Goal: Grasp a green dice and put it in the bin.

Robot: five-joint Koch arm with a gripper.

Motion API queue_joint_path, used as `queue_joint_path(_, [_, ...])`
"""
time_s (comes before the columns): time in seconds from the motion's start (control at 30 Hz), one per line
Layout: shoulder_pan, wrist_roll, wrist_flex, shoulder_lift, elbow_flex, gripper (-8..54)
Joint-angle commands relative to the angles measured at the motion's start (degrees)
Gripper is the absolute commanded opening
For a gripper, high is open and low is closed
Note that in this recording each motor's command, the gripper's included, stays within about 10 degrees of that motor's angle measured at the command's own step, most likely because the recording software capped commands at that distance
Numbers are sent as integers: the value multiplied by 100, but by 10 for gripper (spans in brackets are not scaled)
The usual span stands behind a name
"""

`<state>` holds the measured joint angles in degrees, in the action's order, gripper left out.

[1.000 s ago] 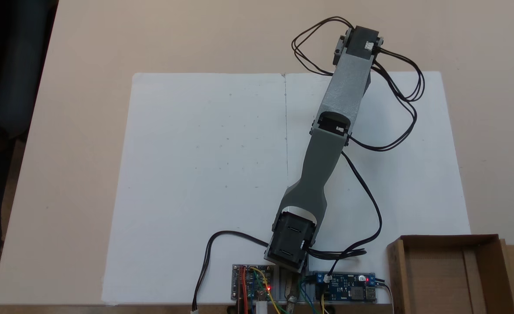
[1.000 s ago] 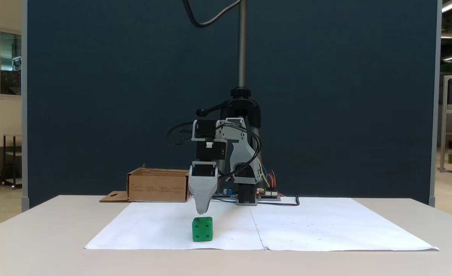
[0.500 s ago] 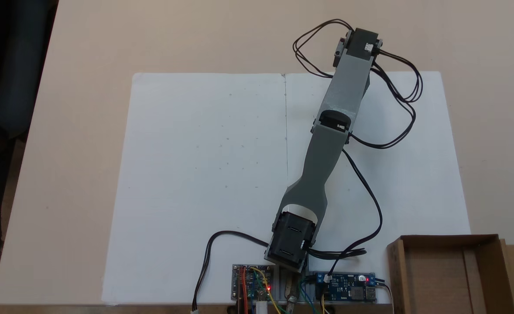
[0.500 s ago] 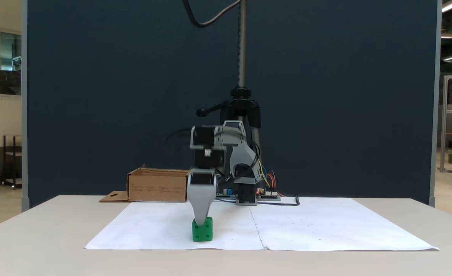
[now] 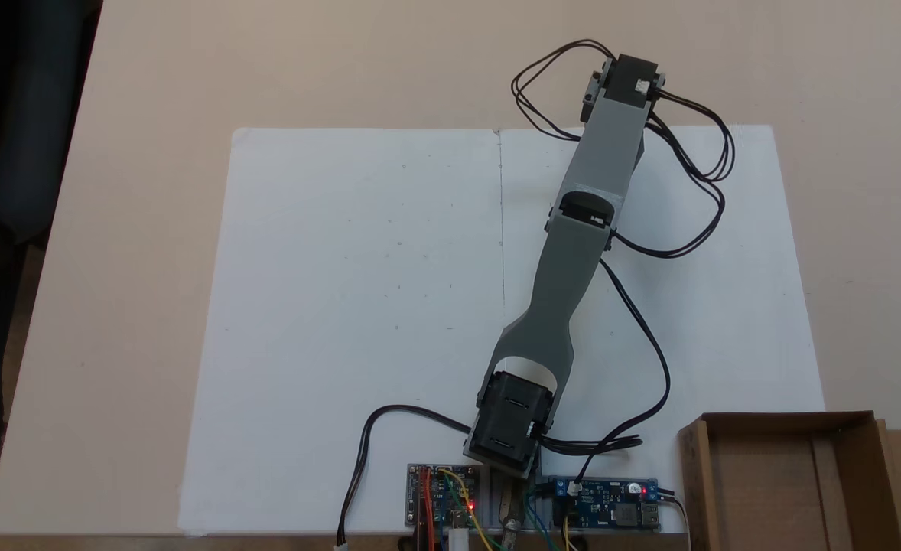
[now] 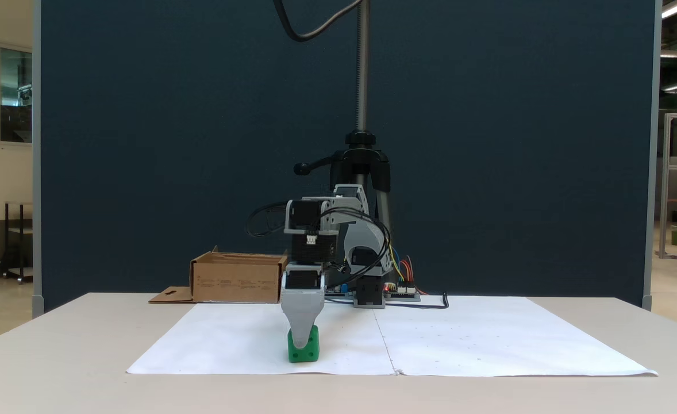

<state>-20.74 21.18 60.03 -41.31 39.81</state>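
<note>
Green dice (image 6: 306,352) partly covered in front by gripper (image 6: 300,343); second jaw hidden behind the first, state indeterminate. Bin (image 5: 848,440) cut off by bottom frame edge. Circuit boards (image 5: 607,502) at near edge fully in frame.

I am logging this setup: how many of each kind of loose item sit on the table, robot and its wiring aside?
green dice: 1
cardboard bin: 1
white paper sheet: 1
Total: 3
</note>
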Motion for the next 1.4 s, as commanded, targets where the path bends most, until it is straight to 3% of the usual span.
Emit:
queue_joint_path(0.0, [-44,536,-308,-141,-220,433])
queue_joint_path(0.3, [-53,536,-316,-88,-220,413])
queue_joint_path(0.5, [-53,536,-316,-53,-220,366])
queue_joint_path(0.8, [-18,536,-316,35,-220,364])
queue_joint_path(1.07, [-18,536,-316,35,-220,241])
queue_joint_path(1.17, [-18,527,-316,35,-220,229])
queue_joint_path(1.27, [-26,527,-325,35,-220,136])
queue_joint_path(1.37, [-44,519,-369,35,-220,123])
